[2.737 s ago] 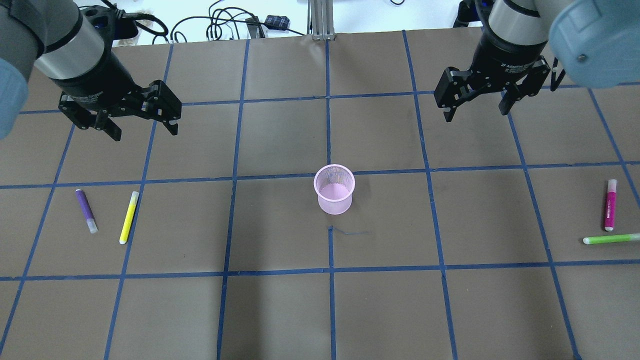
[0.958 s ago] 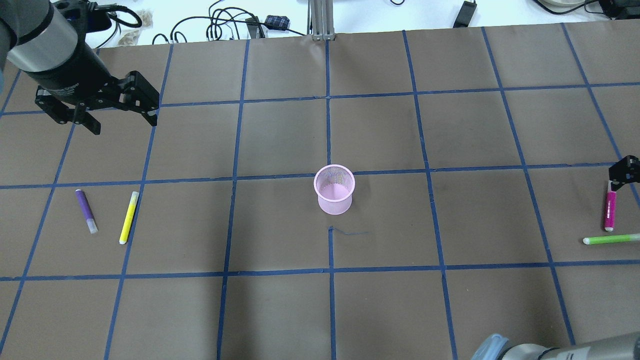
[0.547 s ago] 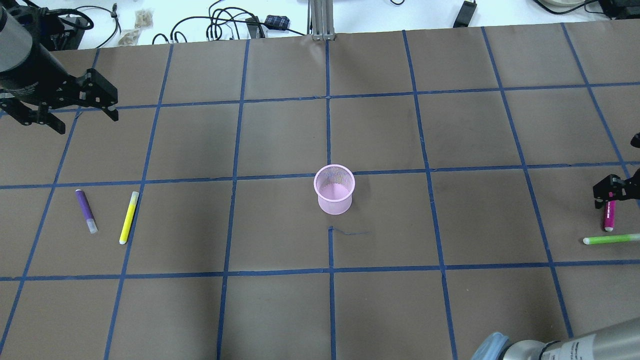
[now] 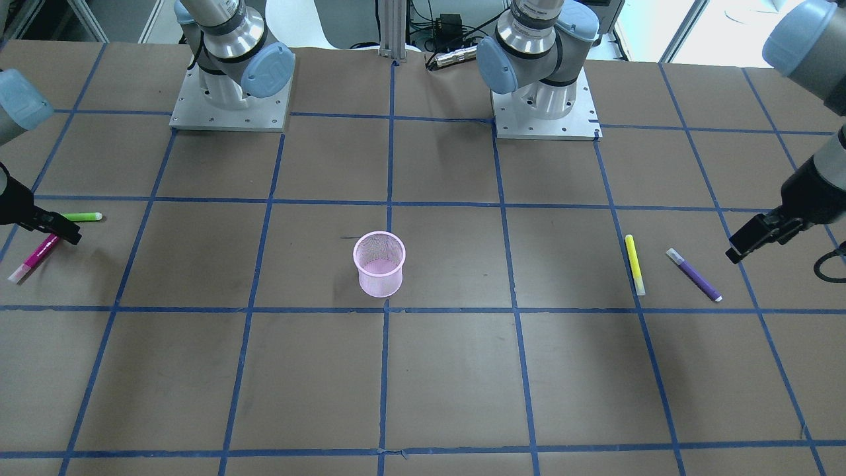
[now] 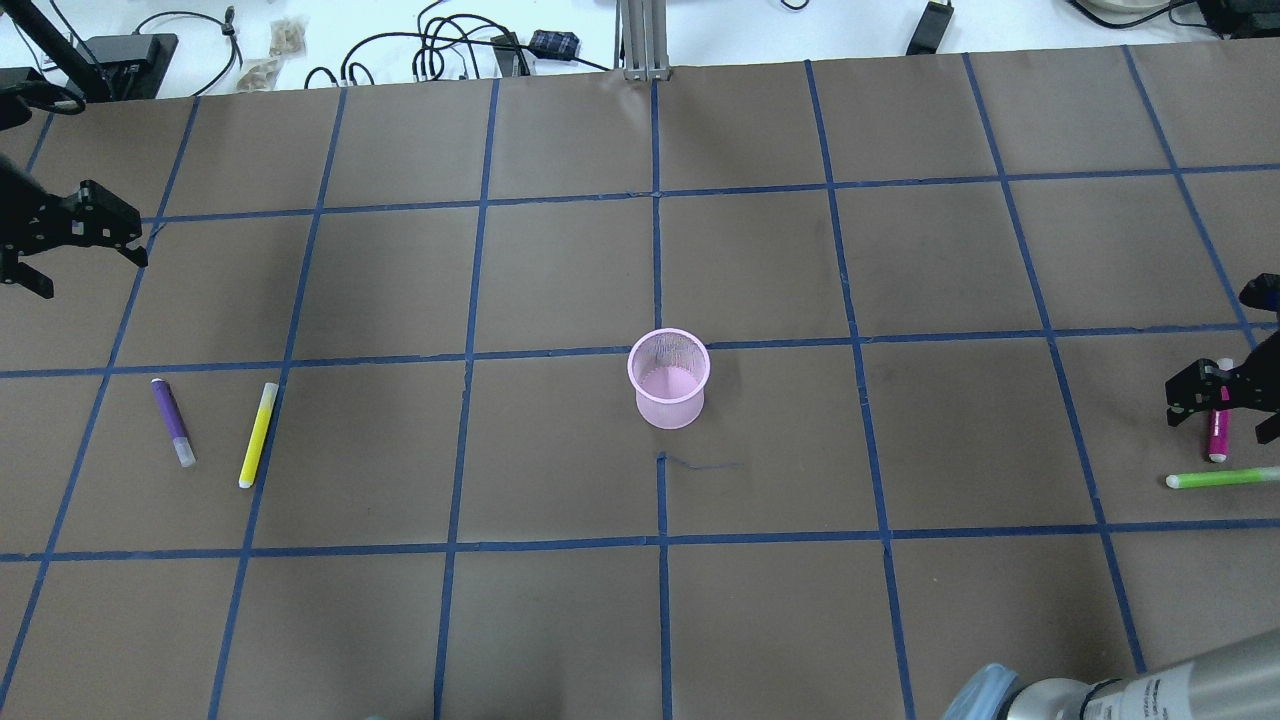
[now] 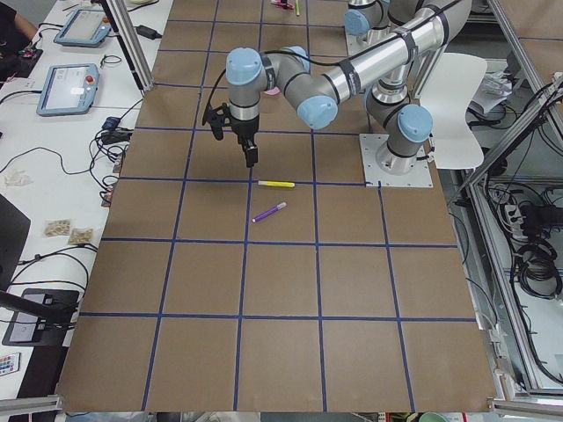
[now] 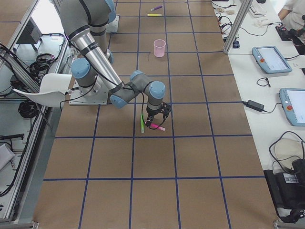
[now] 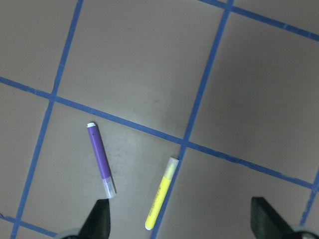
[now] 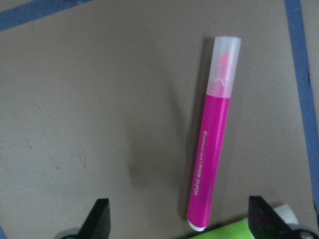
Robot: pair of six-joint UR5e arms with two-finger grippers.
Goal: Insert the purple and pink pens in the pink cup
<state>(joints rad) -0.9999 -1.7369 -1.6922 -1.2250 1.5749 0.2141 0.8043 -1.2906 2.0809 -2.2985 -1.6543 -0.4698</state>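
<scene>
The pink mesh cup (image 5: 668, 378) stands upright mid-table, also in the front view (image 4: 378, 263). The purple pen (image 5: 172, 420) lies flat at the left, also in the left wrist view (image 8: 99, 159). My left gripper (image 5: 88, 270) is open and empty, high above the table, beyond and left of the purple pen. The pink pen (image 5: 1218, 437) lies flat at the far right. My right gripper (image 5: 1218, 425) is open and low over it, one finger on each side, apart from it. The right wrist view shows the pink pen (image 9: 212, 134) between the fingers (image 9: 97, 219).
A yellow pen (image 5: 258, 433) lies just right of the purple pen. A green pen (image 5: 1222, 478) lies crosswise just below the pink pen's tip, also in the right wrist view (image 9: 224, 231). The brown table cover (image 5: 560, 260) has blue grid tape. Cables lie beyond the far edge.
My left gripper has swung left to the view's edge, still open. My right gripper has moved right and down and settled over the pink pen, still open. The pens and cup have not moved.
</scene>
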